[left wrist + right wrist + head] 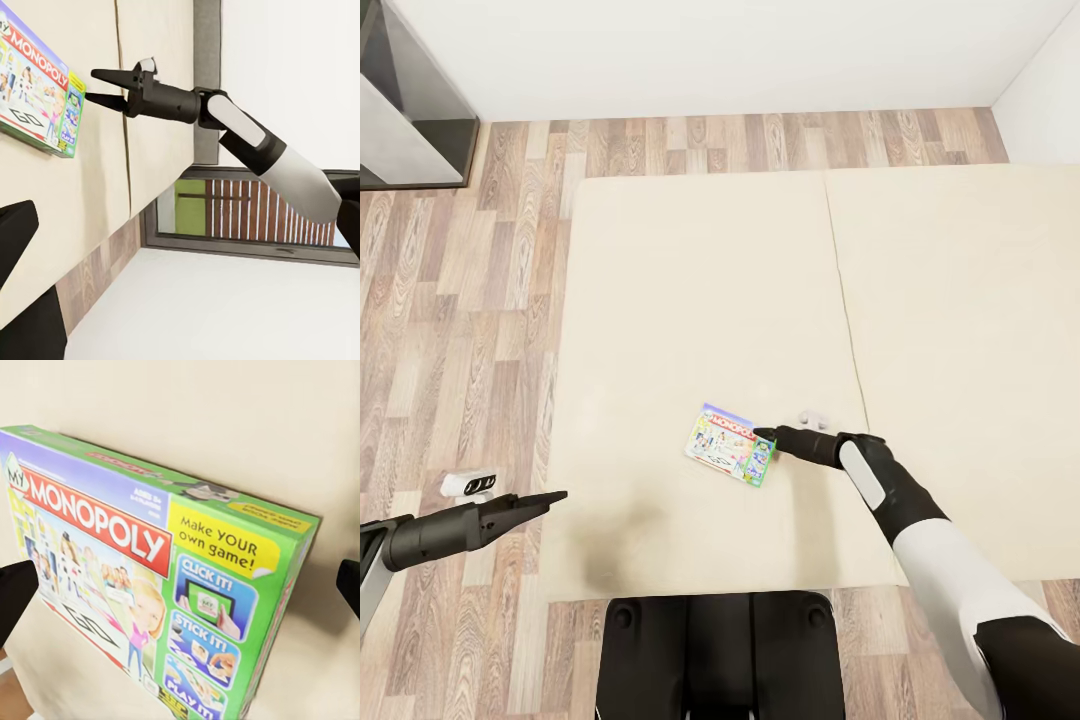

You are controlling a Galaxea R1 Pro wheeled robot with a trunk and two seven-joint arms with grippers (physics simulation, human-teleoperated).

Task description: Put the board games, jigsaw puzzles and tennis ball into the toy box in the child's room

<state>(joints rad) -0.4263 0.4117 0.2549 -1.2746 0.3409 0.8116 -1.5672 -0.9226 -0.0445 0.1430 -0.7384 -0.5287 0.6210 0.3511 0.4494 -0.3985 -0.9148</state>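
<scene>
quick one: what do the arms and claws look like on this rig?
Right arm: white shell on the upper segment, then a black forearm with a white oval panel, ending in a slim black wrist. Right claw: black, two thin tapered fingers, with a small white-grey part on the wrist behind it. Left arm is dark grey to black; left claw has matching pointed fingers. No cables or markings visible.

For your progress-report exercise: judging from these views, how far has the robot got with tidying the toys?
Nothing visibly done: no toy box or table in these views. In hand: the right gripper, open, reaches the edge of the Monopoly board game lying flat on the bed, not yet grasped. The left gripper hangs beside the bed. Left: grasp the game, carry it off.
</scene>
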